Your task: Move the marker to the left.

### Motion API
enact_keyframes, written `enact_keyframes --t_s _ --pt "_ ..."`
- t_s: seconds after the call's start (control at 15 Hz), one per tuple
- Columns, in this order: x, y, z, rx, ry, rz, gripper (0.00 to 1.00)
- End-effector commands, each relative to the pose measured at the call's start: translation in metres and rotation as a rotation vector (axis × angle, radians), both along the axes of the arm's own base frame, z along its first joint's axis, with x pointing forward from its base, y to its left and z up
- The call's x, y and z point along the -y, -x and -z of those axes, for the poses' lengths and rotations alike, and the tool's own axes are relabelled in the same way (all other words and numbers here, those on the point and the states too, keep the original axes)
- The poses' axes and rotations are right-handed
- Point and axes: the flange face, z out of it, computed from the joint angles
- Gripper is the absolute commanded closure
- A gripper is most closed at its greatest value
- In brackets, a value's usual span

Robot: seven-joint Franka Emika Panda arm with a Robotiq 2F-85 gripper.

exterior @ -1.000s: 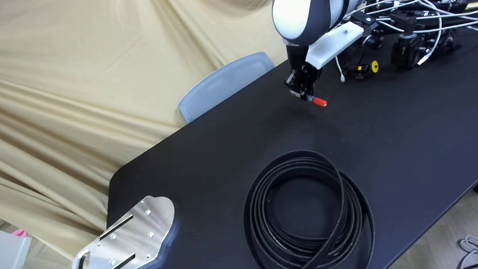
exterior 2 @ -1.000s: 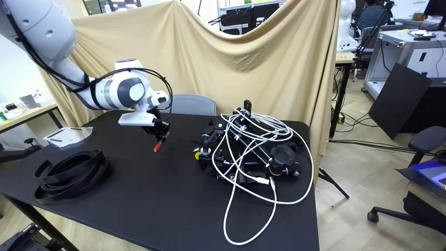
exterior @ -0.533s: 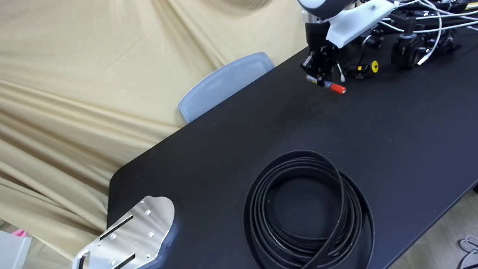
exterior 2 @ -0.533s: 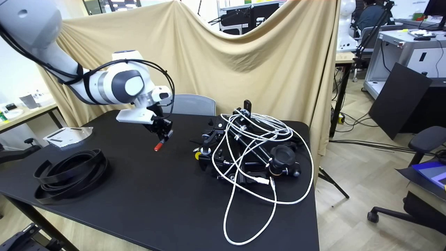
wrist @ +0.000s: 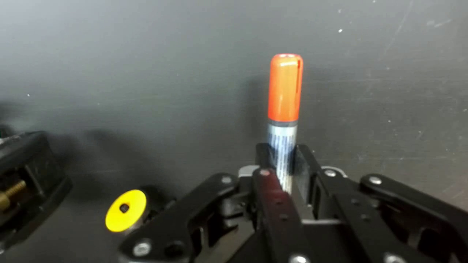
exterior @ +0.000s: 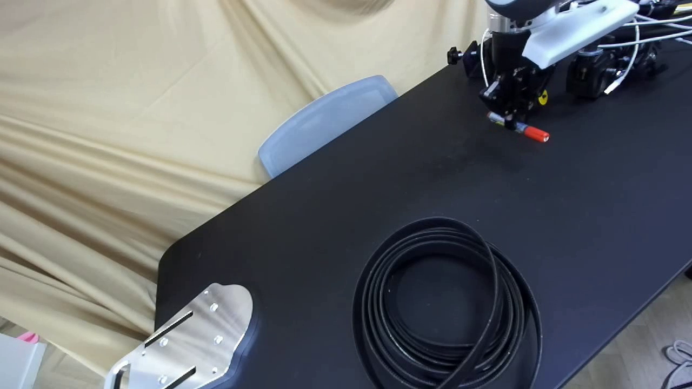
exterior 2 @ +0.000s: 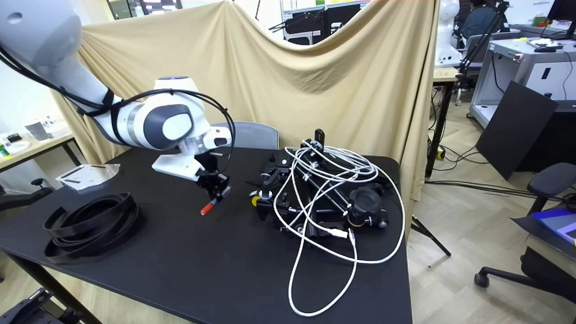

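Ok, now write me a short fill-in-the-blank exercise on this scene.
The black two-fingered end effector holds a slim blue-grey marker, its red-orange cap toward the ____ of the wrist view.
The flat round disc in the wrist view is coloured ____.
The long looped cable over the black stand parts is coloured ____.
Missing words: top; yellow; white.

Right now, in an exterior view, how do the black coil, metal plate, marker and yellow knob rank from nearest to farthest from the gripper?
1. The marker, held in the gripper.
2. The yellow knob, just beside it, image right.
3. The black coil, bottom, right of centre.
4. The metal plate, bottom left.
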Motion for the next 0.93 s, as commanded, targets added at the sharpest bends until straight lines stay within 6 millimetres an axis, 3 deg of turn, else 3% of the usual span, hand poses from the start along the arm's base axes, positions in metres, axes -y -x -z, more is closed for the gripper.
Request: enact_keyframes --t_s 0.0,0.87 --pt "0.015 0.024 0.005 0.0 0.0 0.055 0.95" --pt "0.033 0.05 0.033 0.052 -0.025 0.141 0.95"
